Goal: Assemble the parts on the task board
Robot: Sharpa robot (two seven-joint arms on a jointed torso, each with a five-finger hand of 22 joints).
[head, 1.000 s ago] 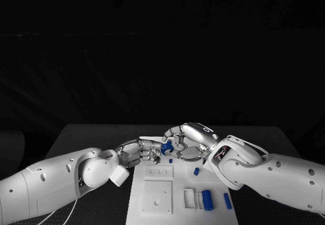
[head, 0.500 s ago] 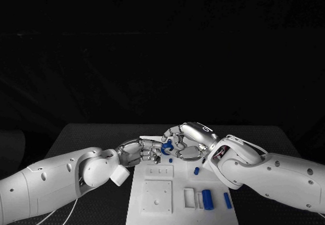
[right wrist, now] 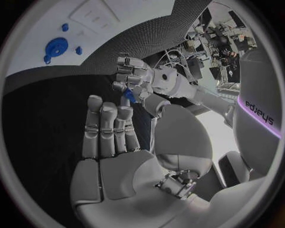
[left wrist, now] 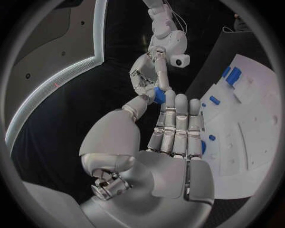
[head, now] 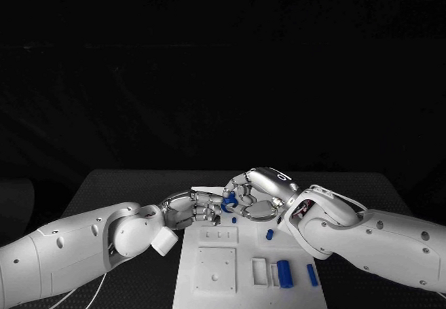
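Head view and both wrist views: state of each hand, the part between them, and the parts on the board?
Left hand: fingers on the small blue part.
Right hand: fingers on the same part.
Small blue part: held above the task board.
Blue cylinder: lying flat.
Blue disc: flat on board.

White rounded arms with dark screws end in each silver hand [head: 191, 210], possibly thinly cabled.
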